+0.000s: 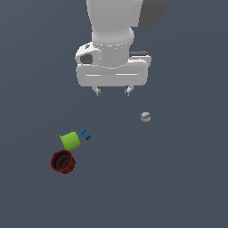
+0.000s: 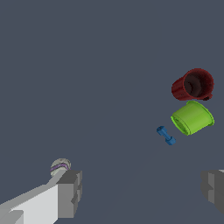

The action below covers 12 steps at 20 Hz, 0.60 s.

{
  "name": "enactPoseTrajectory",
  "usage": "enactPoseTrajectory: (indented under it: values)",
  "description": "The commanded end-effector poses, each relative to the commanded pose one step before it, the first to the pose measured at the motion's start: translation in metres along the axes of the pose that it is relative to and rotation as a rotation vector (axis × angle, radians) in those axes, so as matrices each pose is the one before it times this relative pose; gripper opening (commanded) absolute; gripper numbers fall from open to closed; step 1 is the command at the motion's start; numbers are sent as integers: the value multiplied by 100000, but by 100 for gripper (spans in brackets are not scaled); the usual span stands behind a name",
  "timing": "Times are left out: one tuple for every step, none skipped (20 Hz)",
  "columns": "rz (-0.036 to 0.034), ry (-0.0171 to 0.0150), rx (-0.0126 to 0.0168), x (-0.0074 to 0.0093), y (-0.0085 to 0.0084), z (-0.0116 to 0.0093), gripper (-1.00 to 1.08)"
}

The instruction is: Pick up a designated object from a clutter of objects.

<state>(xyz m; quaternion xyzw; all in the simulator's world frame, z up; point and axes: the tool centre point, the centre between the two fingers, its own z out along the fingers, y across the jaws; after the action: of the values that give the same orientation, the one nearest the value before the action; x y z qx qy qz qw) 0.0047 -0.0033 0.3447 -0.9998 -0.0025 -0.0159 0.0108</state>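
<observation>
White, rounded arm casing with a boxy white gripper (image 1: pixel 112 91) and 2 short grey fingertips (image 2: pixel 70 192).

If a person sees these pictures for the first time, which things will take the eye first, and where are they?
The big white gripper takes the eye first: it hangs open and empty near the top of the exterior view. Next comes the lime-green cup lying on its side toward that view's lower left, between the dark red cup and the tiny blue piece. A small whitish lump sits alone toward the exterior view's right.
</observation>
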Motion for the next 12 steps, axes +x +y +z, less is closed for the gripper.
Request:
enactPoseTrajectory:
  values:
    - [0,0,0,0,1,0,28]
    - [-69,-3,-1,0,-26,1,28]
    - [-154,-10,4,1,-49,3,28]
    - [-266,-23,13,3,-90,7,28]
    - [-354,-47,35,7,-117,14,28]
    - [-361,-84,74,15,-115,25,28]
    - [-249,-111,108,21,-72,33,28]
    - [-136,-137,141,27,-30,40,28]
    - [-31,-174,188,36,12,53,28]
    - [82,-209,234,44,57,63,28]
    - [185,-247,285,52,96,73,28]
    - [277,-313,368,68,139,94,28]
